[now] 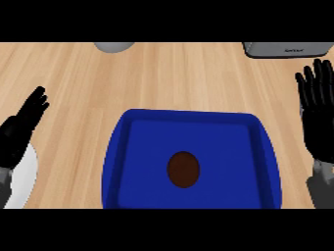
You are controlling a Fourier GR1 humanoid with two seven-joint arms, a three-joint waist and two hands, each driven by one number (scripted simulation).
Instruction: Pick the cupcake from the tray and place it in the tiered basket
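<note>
Cupcake (183, 169) sits centred in blue tray (148, 147), untouched. Left hand (14, 133) and right hand (328, 125) both stand wide, empty. Bring your right hand straight down over it before closing.

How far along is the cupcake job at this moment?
Nothing is done yet: the cupcake sits in the blue tray. Nothing is in hand; the left robot hand and right robot hand are open, at the sides. Picking it up and placing it remain.
</note>
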